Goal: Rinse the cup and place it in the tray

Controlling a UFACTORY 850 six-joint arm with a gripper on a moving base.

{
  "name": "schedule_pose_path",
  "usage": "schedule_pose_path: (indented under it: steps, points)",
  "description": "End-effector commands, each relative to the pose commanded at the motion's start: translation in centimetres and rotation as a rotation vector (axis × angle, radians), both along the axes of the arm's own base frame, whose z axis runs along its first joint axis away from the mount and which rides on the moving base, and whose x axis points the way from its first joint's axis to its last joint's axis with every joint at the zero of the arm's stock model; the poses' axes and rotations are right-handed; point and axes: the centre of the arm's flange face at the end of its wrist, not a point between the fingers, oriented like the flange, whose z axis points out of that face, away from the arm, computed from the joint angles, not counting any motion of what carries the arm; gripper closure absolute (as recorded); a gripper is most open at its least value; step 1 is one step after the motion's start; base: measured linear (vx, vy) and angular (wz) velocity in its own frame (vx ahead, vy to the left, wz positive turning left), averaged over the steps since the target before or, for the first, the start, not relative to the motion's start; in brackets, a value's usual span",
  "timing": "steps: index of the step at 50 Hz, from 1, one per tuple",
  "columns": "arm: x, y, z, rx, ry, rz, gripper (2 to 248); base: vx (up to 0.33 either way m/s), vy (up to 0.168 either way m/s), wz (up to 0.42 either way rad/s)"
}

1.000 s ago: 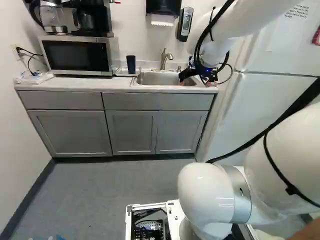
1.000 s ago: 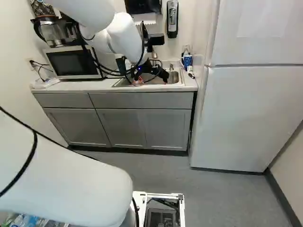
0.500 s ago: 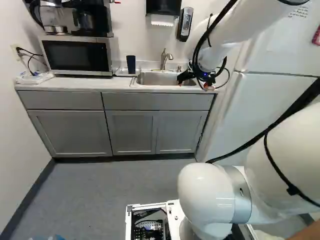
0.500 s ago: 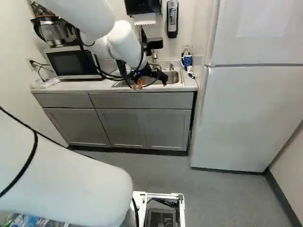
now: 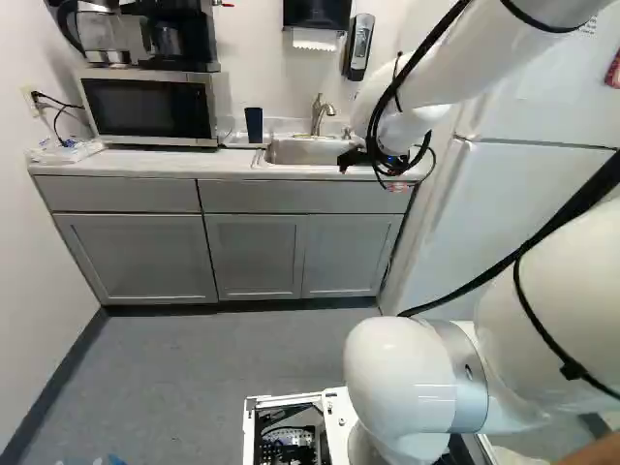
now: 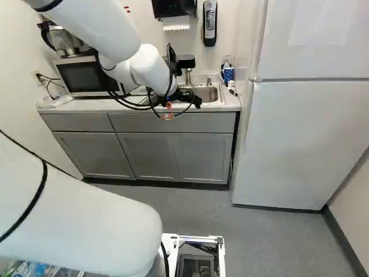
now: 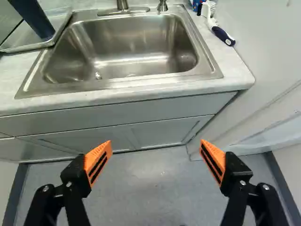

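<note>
Dark blue cup (image 5: 254, 125), standing in the tray (image 7: 21, 40) just left of the sink (image 7: 136, 37), its long axis near vertical; which end is up I cannot tell. The cup lies ahead of my gripper (image 7: 155, 155) and off to its left, past the sink's left rim, well apart from both fingers. Mine is the only arm at work here, so no choice of side arises. The faucet (image 5: 318, 113) rises behind the sink, between the cup's side and mine. My gripper hangs near the sink's front right, its orange pads (image 7: 98, 160) spread wide with nothing between them. A dish brush (image 7: 219, 32) lies right of the sink.

Compared with the frames of a second and a half-second ago: the white arm (image 5: 484, 58) has drawn my gripper back from over the sink toward its front edge, and slightly left in the left base view. The base has not moved. The cup has not shifted against the tray or the sink, nor has the faucet.

Interpretation: placement appears complete, and the rinse cannot be confirmed from this state. The coming move is most likely a further retreat, clear of the sink; a leftward swing at low height could knock the faucet or tip the cup.
</note>
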Motion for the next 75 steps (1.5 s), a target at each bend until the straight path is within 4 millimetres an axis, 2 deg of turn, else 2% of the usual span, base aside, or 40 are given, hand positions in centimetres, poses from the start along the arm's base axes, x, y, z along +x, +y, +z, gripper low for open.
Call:
schedule_pose_path:
  steps: [24, 48, 75]
  points:
    - [-1.4, 1.6, -4.9, -0.009, -0.088, 0.038, 3, 0.000, 0.000, 0.000]
    - [-4.1, 3.5, -10.2, -0.018, -0.195, 0.081, 3, 0.000, 0.000, 0.000]
    - [-7.4, 4.9, -14.4, -0.022, -0.288, 0.118, 3, 0.000, 0.000, 0.000]
